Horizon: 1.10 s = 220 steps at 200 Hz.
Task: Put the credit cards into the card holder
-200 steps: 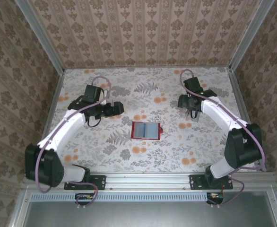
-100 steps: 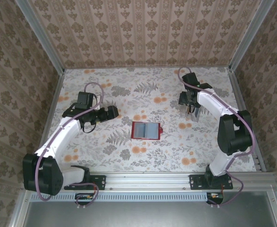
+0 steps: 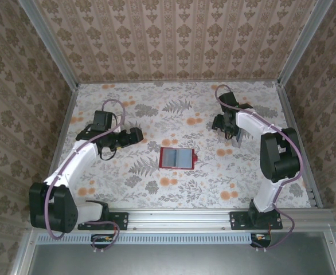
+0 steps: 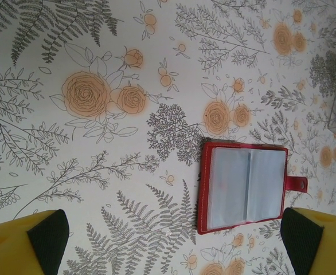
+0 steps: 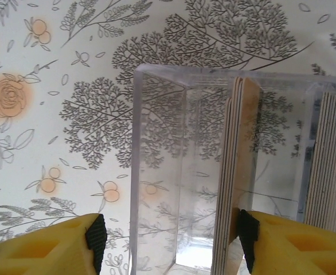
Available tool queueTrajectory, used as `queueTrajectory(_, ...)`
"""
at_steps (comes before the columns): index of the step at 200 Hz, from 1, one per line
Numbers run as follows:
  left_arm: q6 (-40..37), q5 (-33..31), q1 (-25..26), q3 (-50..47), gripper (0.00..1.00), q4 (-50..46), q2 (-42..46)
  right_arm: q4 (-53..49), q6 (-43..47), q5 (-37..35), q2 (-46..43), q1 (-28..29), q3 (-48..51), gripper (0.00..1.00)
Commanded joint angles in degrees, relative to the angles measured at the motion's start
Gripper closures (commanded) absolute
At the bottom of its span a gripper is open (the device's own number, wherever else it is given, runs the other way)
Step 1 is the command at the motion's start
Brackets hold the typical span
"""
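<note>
The card holder (image 3: 176, 158) is a red wallet lying open in the middle of the table, its greyish pockets (image 4: 245, 186) facing up. My left gripper (image 3: 135, 135) hovers to its left, open (image 4: 175, 240) with nothing between its fingers. The credit cards (image 5: 237, 172) stand on edge as a stack inside a small clear plastic box (image 5: 162, 172); a second stack (image 5: 328, 154) is at the box's right side. My right gripper (image 5: 172, 243) is open, straddling the box's left wall and the first stack. Its right pad (image 5: 247, 238) is against the stack, and its left pad (image 5: 97, 240) stands clear of the wall.
The clear box (image 3: 239, 137) sits at the table's right, under the right gripper (image 3: 230, 123). Patterned walls close in the table on three sides, with a metal rail (image 3: 174, 219) along the near edge. Flowered tabletop (image 4: 99, 114) lies bare round the wallet.
The left gripper has drawn back a little to the left, away from the wallet. The right arm has swung its elbow in and its gripper has come down over the clear box.
</note>
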<state>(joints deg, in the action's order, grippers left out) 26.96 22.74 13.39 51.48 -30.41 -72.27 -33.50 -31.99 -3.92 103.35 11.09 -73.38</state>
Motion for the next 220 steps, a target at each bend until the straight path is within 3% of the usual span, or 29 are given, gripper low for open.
queueTrajectory(1,-0.33,0.94,-0.60,0.77,0.02,0.18,-0.75,4.48,-1.67,5.64,-0.17,-0.29,1.02,0.36)
queueTrajectory(81,-0.41,2.42,-0.95,1.25,0.03,0.36,-3.06,10.43,-2.65,11.57,-2.37,-1.34,2.45,0.55)
queueTrajectory(158,-0.24,3.19,-1.17,1.28,0.03,0.83,-4.10,9.48,-1.79,12.54,-0.93,-1.55,0.68,0.86)
queueTrajectory(220,-0.06,3.35,-1.17,1.30,0.04,0.97,-4.27,7.12,-0.63,11.92,-1.09,-1.60,-0.20,0.97)
